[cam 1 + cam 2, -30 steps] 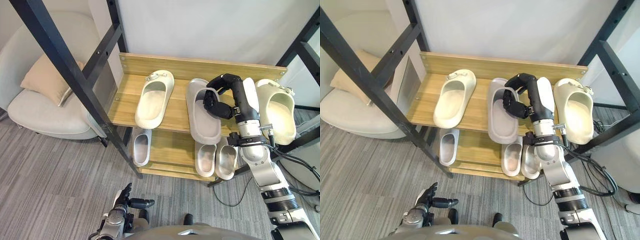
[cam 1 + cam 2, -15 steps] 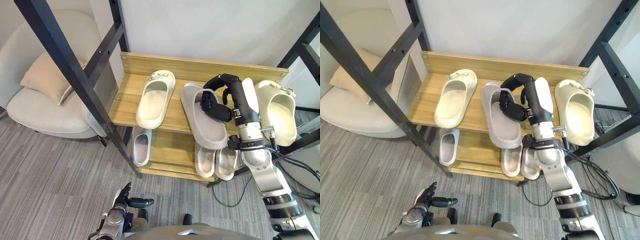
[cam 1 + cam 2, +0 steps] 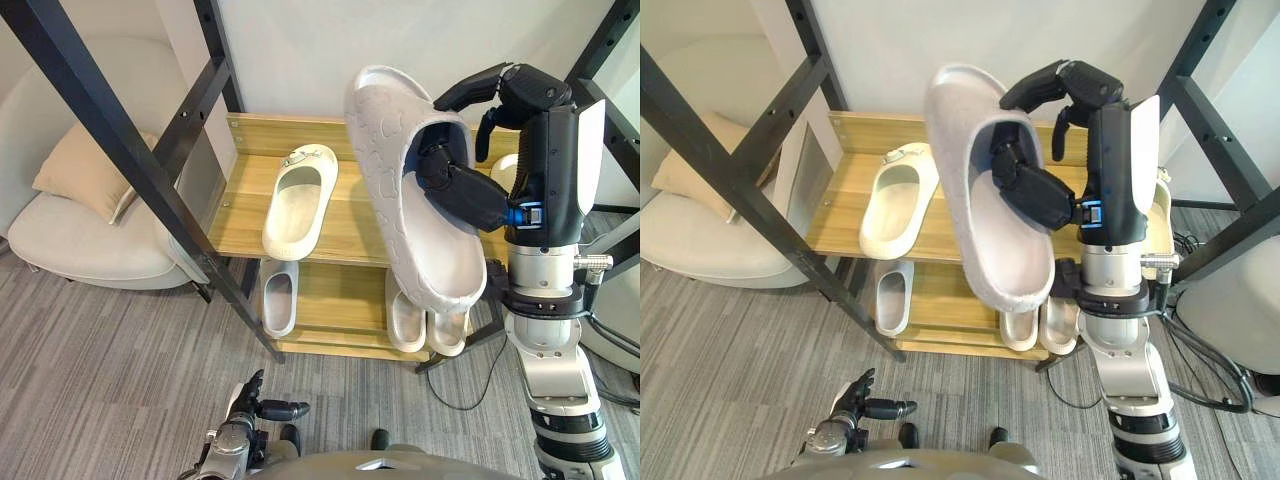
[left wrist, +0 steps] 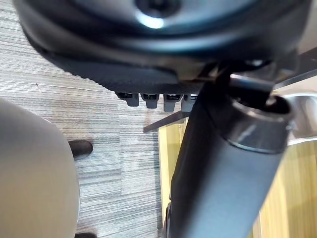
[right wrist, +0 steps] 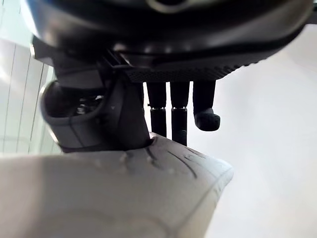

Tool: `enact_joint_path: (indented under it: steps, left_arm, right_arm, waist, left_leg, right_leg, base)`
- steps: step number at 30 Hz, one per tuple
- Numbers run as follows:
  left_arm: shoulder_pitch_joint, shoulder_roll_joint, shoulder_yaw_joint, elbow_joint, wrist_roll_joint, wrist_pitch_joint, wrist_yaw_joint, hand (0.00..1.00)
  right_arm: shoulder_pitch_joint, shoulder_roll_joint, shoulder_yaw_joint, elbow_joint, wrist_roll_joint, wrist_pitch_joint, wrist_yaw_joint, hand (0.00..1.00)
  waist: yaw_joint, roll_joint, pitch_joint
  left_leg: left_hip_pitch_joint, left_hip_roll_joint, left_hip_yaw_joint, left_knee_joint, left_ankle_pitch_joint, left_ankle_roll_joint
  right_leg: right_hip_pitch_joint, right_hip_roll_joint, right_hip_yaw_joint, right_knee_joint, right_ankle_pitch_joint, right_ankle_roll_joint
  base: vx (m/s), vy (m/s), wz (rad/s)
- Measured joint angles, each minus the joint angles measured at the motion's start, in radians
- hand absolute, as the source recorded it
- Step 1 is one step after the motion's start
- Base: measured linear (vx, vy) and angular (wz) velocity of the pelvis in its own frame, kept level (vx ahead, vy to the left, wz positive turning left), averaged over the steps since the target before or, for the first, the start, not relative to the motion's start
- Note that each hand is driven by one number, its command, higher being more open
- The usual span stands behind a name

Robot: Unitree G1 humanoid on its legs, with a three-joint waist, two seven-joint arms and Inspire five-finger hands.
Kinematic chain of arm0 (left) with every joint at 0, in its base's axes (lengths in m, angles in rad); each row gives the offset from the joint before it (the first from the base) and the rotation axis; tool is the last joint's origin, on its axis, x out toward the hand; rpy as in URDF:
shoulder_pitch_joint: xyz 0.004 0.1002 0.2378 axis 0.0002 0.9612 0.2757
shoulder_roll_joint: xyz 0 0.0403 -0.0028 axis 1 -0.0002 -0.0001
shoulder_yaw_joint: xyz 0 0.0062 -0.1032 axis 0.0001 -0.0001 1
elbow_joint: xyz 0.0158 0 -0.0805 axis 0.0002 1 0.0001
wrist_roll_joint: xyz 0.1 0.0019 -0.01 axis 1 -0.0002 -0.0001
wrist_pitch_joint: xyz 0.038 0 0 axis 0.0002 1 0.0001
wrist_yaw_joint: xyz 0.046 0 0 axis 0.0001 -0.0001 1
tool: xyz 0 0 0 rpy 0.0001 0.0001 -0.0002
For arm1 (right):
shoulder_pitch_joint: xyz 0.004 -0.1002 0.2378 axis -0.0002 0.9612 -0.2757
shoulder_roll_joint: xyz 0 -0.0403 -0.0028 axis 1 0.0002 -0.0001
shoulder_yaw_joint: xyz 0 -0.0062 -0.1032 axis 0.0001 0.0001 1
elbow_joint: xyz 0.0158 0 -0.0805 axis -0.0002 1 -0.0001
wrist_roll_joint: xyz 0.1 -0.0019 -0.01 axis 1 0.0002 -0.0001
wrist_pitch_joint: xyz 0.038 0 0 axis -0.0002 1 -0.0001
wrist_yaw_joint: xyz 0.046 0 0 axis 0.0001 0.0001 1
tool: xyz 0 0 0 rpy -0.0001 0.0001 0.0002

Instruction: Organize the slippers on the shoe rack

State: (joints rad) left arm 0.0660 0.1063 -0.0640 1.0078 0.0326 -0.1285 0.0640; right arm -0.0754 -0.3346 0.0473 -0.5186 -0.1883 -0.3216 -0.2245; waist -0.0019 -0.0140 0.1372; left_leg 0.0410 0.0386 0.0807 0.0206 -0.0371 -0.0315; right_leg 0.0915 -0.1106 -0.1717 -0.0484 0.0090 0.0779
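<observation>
My right hand [image 3: 458, 188] is shut on a large grey slipper [image 3: 405, 200], thumb inside its opening and fingers over the top. It holds the slipper high above the wooden shoe rack [image 3: 243, 205], tilted with its toe end up. In the right wrist view the slipper's patterned upper lies under the fingers [image 5: 178, 119]. A cream slipper [image 3: 300, 198] rests on the top shelf at the left. A second cream slipper [image 3: 1160, 205] peeks out behind my right arm. The lower shelf holds one grey slipper [image 3: 279, 297] and a grey pair [image 3: 425, 325]. My left hand [image 3: 262, 408] hangs low over the carpet, open.
A pale armchair [image 3: 70, 235] with a beige cushion [image 3: 80, 170] stands left of the rack. A slanted black frame bar [image 3: 130, 165] crosses in front of the rack's left end, and another black post [image 3: 612, 25] stands at the far right.
My right hand has lifted the grey slipper off the top shelf and raised it high, tipping it steeply. The left hand has stayed low.
</observation>
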Motion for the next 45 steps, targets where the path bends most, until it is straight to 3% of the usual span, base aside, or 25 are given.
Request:
enact_joint_path:
  steps: [6, 11, 15, 19, 24, 26, 29, 32, 37, 45]
  left_arm:
    - [0.000, -0.008, -0.007, 0.002, 0.000, 0.000, 0.000, 1.00]
    - [-0.004, -0.013, -0.007, 0.015, 0.000, -0.001, -0.002, 1.00]
    - [-0.017, -0.013, -0.007, 0.034, -0.001, -0.002, -0.006, 1.00]
    - [-0.027, -0.013, -0.007, 0.038, -0.001, -0.003, -0.010, 1.00]
    - [-0.042, -0.008, -0.007, 0.041, -0.002, -0.007, -0.020, 1.00]
    - [-0.067, -0.003, -0.005, 0.038, -0.004, -0.017, -0.020, 1.00]
    - [-0.150, 0.004, -0.005, 0.033, -0.067, -0.022, -0.021, 1.00]
    - [-0.175, 0.006, -0.004, 0.016, -0.130, -0.023, -0.020, 1.00]
    - [-0.176, 0.007, 0.007, -0.058, -0.243, -0.041, -0.006, 1.00]
    - [-0.201, 0.045, 0.048, -0.105, -0.307, -0.043, 0.009, 1.00]
  right_arm:
    - [0.065, 0.060, 0.248, 0.040, 0.217, -0.005, 0.191, 0.00]
    - [0.094, 0.067, 0.363, 0.120, 0.413, 0.017, 0.340, 0.00]
    - [0.098, 0.043, 0.431, 0.211, 0.456, 0.071, 0.426, 0.00]
    - [0.098, -0.020, 0.504, 0.271, 0.453, 0.086, 0.467, 0.00]
    - [0.084, -0.079, 0.551, 0.304, 0.399, 0.086, 0.473, 0.00]
    - [0.041, -0.097, 0.560, 0.321, 0.372, 0.086, 0.456, 0.00]
    - [-0.058, -0.113, 0.561, 0.363, 0.298, 0.086, 0.403, 0.00]
    - [-0.072, -0.128, 0.561, 0.372, 0.221, 0.086, 0.372, 0.00]
    - [-0.072, -0.135, 0.525, 0.389, 0.090, 0.086, 0.320, 0.00]
    - [-0.173, -0.175, 0.342, 0.379, -0.049, 0.089, 0.177, 0.00]
  waist:
    - [0.002, 0.017, 0.001]
    - [0.009, 0.019, -0.001]
    - [0.020, 0.021, -0.002]
    - [0.045, 0.021, -0.003]
    - [0.056, 0.013, 0.018]
    - [0.060, 0.014, 0.059]
    - [0.089, 0.023, 0.175]
    - [0.098, 0.036, 0.214]
    - [0.103, 0.053, 0.264]
    - [0.095, 0.047, 0.299]
  left_leg:
    - [0.014, 0.000, 0.000, 0.000, 0.000, 0.000]
    - [0.016, -0.001, -0.003, 0.000, 0.001, 0.000]
    - [0.024, 0.000, -0.013, 0.002, 0.001, 0.000]
    - [0.024, 0.004, -0.017, 0.002, 0.003, -0.003]
    - [-0.017, 0.008, -0.036, 0.042, -0.002, -0.005]
    - [-0.098, 0.022, -0.049, 0.145, -0.034, -0.007]
    - [-0.268, 0.038, -0.086, 0.362, -0.096, -0.010]
    - [-0.367, 0.031, -0.111, 0.458, -0.128, -0.019]
    - [-0.524, 0.019, -0.145, 0.614, -0.169, -0.024]
    - [-0.789, 0.016, -0.174, 0.894, -0.261, -0.038]
  right_leg:
    - [0.015, 0.000, 0.001, 0.000, -0.002, -0.001]
    - [0.018, -0.001, -0.002, 0.002, -0.002, -0.001]
    - [0.035, 0.002, -0.014, -0.003, -0.002, 0.000]
    - [0.036, 0.006, -0.016, -0.003, -0.002, 0.000]
    - [0.016, 0.007, -0.032, 0.016, -0.005, -0.004]
    - [-0.046, 0.010, -0.039, 0.093, -0.029, -0.011]
    - [-0.223, -0.004, -0.049, 0.363, -0.130, -0.023]
    - [-0.322, -0.028, -0.066, 0.491, -0.182, -0.026]
    - [-0.479, -0.071, -0.082, 0.689, -0.267, -0.036]
    - [-0.740, -0.121, -0.092, 1.003, -0.389, -0.057]
  base:
    - [0.00, 0.000, 0.00]
    - [0.00, 0.001, 0.01]
    - [0.01, -0.004, 0.07]
    - [0.00, -0.002, 0.01]
    - [-0.04, -0.002, 0.11]
    - [-0.12, -0.001, 0.13]
    - [-0.26, -0.003, 0.17]
    - [-0.21, -0.020, 0.23]
    - [-0.13, -0.020, 0.19]
    - [-0.06, -0.040, 0.05]
